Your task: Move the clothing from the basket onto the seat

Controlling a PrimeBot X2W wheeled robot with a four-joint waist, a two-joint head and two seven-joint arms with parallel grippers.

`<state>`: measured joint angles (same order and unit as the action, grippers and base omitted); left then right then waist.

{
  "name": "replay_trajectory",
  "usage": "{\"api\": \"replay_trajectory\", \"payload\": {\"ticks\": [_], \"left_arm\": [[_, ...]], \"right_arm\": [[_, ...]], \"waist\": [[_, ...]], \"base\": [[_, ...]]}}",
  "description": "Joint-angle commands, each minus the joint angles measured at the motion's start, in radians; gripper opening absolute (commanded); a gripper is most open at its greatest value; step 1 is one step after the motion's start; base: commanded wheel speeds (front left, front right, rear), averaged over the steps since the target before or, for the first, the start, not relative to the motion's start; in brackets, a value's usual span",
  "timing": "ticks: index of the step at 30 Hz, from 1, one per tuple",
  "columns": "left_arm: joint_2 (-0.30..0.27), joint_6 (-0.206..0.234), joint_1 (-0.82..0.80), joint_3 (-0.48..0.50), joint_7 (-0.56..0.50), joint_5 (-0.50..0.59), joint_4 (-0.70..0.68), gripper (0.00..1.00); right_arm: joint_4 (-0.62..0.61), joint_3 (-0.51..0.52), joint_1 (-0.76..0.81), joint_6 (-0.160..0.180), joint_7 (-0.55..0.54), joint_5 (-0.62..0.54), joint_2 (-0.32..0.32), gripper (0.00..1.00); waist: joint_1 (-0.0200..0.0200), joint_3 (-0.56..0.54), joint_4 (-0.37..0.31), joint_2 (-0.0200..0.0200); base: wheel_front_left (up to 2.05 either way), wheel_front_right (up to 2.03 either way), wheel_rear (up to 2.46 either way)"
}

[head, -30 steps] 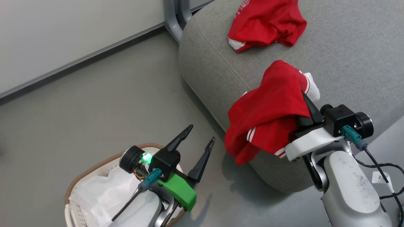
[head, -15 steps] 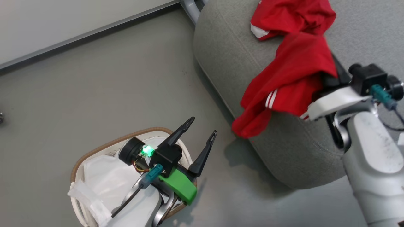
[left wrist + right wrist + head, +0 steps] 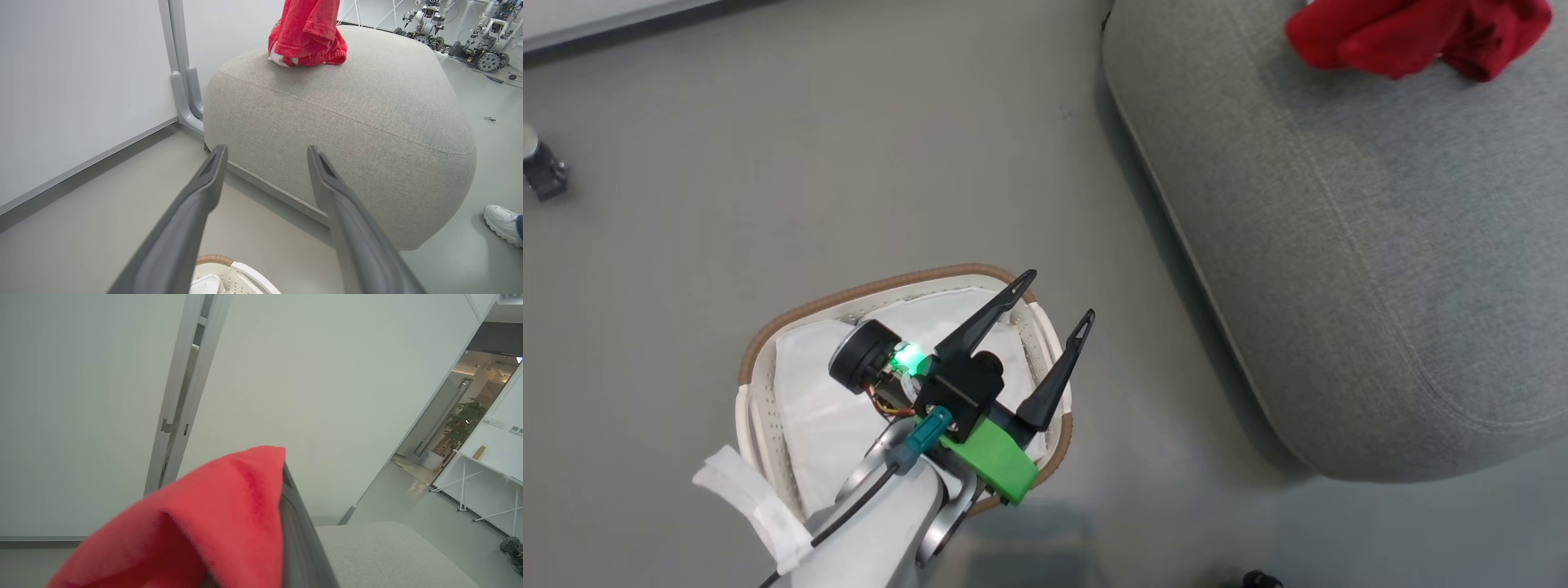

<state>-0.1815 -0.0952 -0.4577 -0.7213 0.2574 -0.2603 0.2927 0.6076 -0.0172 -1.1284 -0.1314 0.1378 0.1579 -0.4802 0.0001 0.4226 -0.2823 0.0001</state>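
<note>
The white basket [image 3: 760,359] with its brown rim stands on the floor, holding only its white liner [image 3: 809,400]; its rim [image 3: 214,259] also shows in the left wrist view. My left gripper [image 3: 1058,296] hovers open over the basket's right side, its fingers pointing at the grey seat [image 3: 1339,245]. Red clothing [image 3: 1413,33] lies at the seat's far end. In the left wrist view the open left gripper [image 3: 266,151] faces the seat [image 3: 347,122], and the clothing [image 3: 306,32] is piled on top of it. My right gripper [image 3: 273,477] is shut on red clothing [image 3: 204,522], which drapes over its fingers.
A pale wall with a grey metal post [image 3: 184,81] stands behind the seat. A small dark wheeled object [image 3: 543,167] sits on the floor at far left. A person's white shoe [image 3: 502,224] is right of the seat, and other robots [image 3: 486,53] stand beyond.
The head camera has tilted and turned. My right gripper has carried the red garment up over the seat and partly out of the head view. The left gripper stays open over the basket.
</note>
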Motion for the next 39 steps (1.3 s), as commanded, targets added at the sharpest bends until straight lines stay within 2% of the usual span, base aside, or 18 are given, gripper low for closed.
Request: {"api": "replay_trajectory", "payload": {"ticks": [1,4,10,16,24,25,26,27,28,32,39], "left_arm": [[-0.004,0.003,-0.022,-0.002,-0.001,-0.002,-0.007,1.00],[-0.002,0.001,-0.043,-0.010,-0.003,0.008,-0.020,1.00],[-0.009,0.009,-0.073,-0.013,-0.005,0.025,-0.036,1.00],[-0.027,0.018,-0.088,-0.012,-0.018,0.032,-0.056,1.00],[-0.049,0.026,-0.080,-0.014,-0.035,0.025,-0.075,1.00],[-0.052,0.027,-0.079,-0.013,-0.036,0.024,-0.076,1.00],[-0.054,0.027,-0.078,-0.014,-0.038,0.022,-0.077,1.00],[-0.059,0.029,-0.075,-0.011,-0.040,0.019,-0.078,1.00],[-0.062,0.031,-0.073,-0.010,-0.040,0.017,-0.079,1.00],[-0.069,0.036,-0.063,-0.004,-0.040,0.005,-0.079,1.00],[-0.069,0.051,-0.050,0.020,-0.026,-0.023,-0.057,1.00]], "right_arm": [[0.017,0.005,-0.035,0.001,-0.016,0.002,-0.032,0.00],[0.060,0.043,-0.106,0.001,-0.050,0.004,-0.115,0.00],[0.156,0.138,-0.108,0.001,-0.067,-0.044,-0.197,0.00],[0.298,0.246,-0.014,0.001,-0.004,-0.080,-0.147,0.00],[0.418,0.331,0.058,0.001,0.087,-0.154,-0.029,0.00],[0.425,0.336,0.057,0.001,0.095,-0.162,-0.017,0.14],[0.430,0.344,0.057,0.001,0.102,-0.162,-0.007,0.45],[0.435,0.352,0.056,0.001,0.108,-0.161,0.006,0.94],[0.437,0.358,0.058,0.001,0.113,-0.160,0.011,1.00],[0.419,0.346,0.080,0.001,0.125,-0.170,0.044,1.00],[0.332,0.282,0.147,0.001,0.128,-0.112,0.082,1.00]], "waist": [[-0.0001,0.075,0.075,-0.0001],[-0.0001,0.118,0.114,-0.0001],[-0.0001,0.189,0.163,-0.0001],[-0.0001,0.253,0.163,-0.0001],[-0.0001,0.275,0.116,-0.0001],[-0.0001,0.274,0.108,-0.0001],[-0.0001,0.272,0.103,-0.0001],[-0.0001,0.270,0.094,-0.0001],[-0.0001,0.268,0.088,-0.0001],[-0.0001,0.248,0.065,-0.0001],[-0.0001,0.192,0.043,-0.0001]], "base": [[0.00,0.00,0.00],[0.00,0.00,0.00],[0.00,0.00,0.00],[0.00,0.00,0.00],[0.00,0.00,0.00],[0.00,0.00,0.00],[0.00,0.00,0.00],[0.00,0.00,0.00],[0.00,0.00,0.00],[0.00,0.00,0.00],[0.00,0.00,0.00]]}}
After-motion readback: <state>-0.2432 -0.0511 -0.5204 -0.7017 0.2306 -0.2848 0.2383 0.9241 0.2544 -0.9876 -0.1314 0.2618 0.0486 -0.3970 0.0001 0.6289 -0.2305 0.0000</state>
